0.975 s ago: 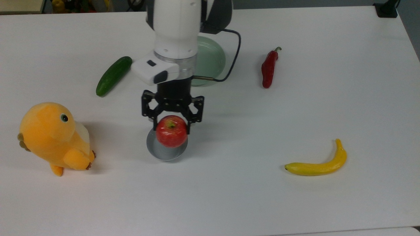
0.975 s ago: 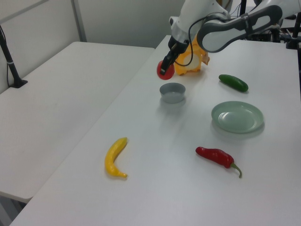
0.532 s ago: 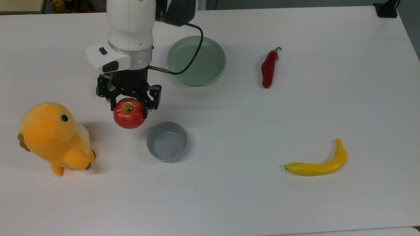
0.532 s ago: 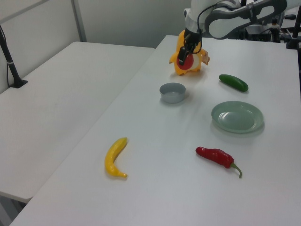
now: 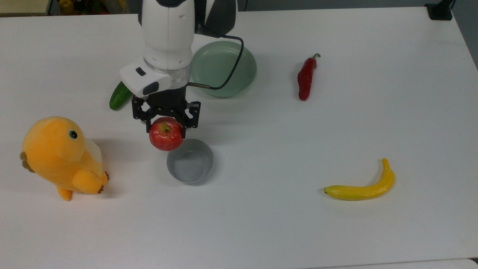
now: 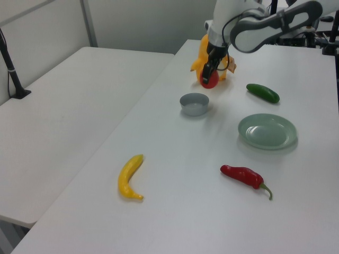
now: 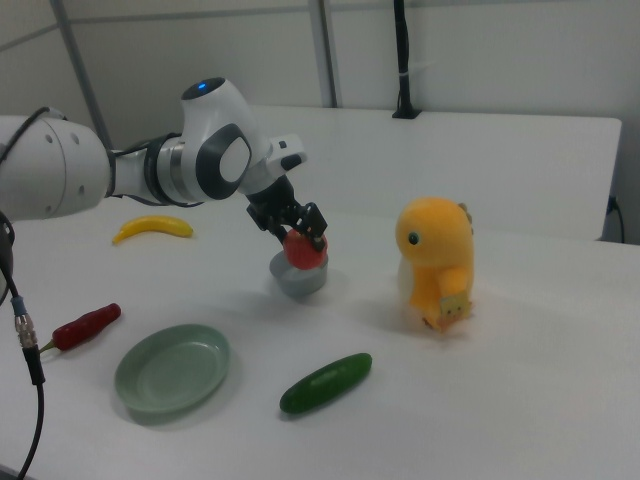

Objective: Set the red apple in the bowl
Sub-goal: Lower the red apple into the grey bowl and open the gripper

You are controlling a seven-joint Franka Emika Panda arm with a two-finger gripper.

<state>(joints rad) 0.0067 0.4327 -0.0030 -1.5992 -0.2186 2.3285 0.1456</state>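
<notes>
My gripper [image 5: 166,129] is shut on the red apple [image 5: 166,133], holding it in the air with the stem up. In the top view the apple hangs just above and to the left of the small grey bowl [image 5: 190,161], overlapping its upper-left rim. The left view puts the apple [image 6: 208,80] in front of the orange toy, beyond the bowl [image 6: 194,103]. Seen from the right view, the gripper [image 7: 300,240] carries the apple [image 7: 303,250] right above the bowl [image 7: 299,280].
An orange plush chick [image 5: 59,157] stands at the top view's left. A cucumber [image 5: 119,95] lies partly behind the arm, a pale green dish [image 5: 224,69] behind the bowl. A red chili [image 5: 306,77] and a banana [image 5: 362,186] lie at the top view's right.
One second ago the apple hung over the bowl, then swung to the top view's left. Since half a second ago it has come back right and a little down, toward the bowl's rim.
</notes>
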